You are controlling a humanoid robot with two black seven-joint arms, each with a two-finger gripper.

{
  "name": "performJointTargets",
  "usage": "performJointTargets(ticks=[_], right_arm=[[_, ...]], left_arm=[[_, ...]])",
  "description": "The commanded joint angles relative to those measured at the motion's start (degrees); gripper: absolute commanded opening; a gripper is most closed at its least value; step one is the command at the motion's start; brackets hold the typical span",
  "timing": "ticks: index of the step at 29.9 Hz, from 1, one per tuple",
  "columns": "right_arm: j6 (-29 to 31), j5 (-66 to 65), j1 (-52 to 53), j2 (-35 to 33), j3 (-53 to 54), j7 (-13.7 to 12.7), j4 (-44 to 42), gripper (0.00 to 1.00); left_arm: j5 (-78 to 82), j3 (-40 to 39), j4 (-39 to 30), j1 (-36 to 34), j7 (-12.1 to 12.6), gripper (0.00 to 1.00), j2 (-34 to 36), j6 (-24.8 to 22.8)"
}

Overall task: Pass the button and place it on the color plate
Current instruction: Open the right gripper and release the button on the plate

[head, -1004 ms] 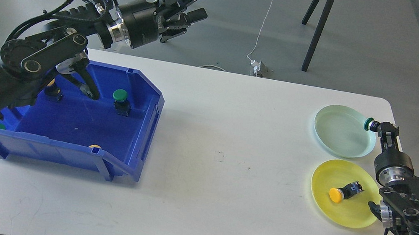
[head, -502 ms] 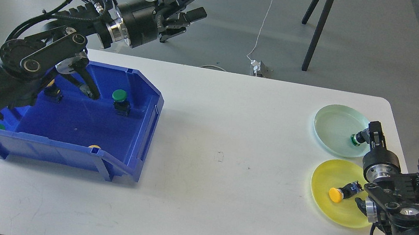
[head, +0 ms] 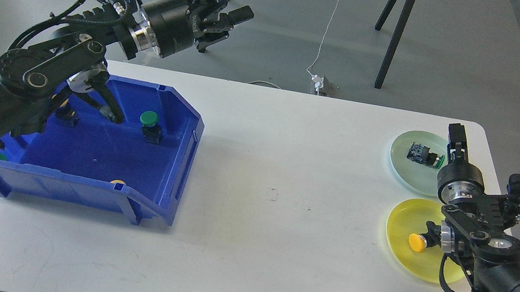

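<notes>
Green button (head: 422,154): lies on its side in the pale green plate (head: 407,168), cap right, released by the right gripper (head: 453,141), which is open and clear of it.

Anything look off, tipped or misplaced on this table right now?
Only minor things: the green button lies on its side in the green plate, and the yellow button lies tipped in the yellow plate. Colors match; nothing spilled or visibly damaged.
</notes>
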Motion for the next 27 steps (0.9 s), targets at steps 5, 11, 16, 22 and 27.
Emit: performJointTargets(ticks=[5,11,16,22,27], right_arm=[[3.7,0.0,0.2,-11.8,14.6,-0.3,31.9,0.88],[9.7,10.9,0.7,-14.5,19.5,0.1,39.8,0.94],[27.3,23.6,-0.2,-20.5,19.8,0.3,42.8,0.94],[37.2,23.9,-1.0,-20.4,18.1,0.2,41.4,0.97],[37.0,24.4,-1.1,-19.0,19.0,0.5,38.5,0.96]], left_arm=[[-17.3,0.3,8.6,0.9,0.0,0.86,6.3,0.0],[-18.7,-0.2,15.2,0.8,0.0,0.87,13.6,0.0],[-24.6,-0.5,16.5,2.1,0.0,0.87,15.9,0.0],[-26.6,-0.6,16.1,2.6,0.0,0.87,14.6,0.0],[-26.4,-0.6,15.9,2.0,0.0,0.87,10.3,0.0]])
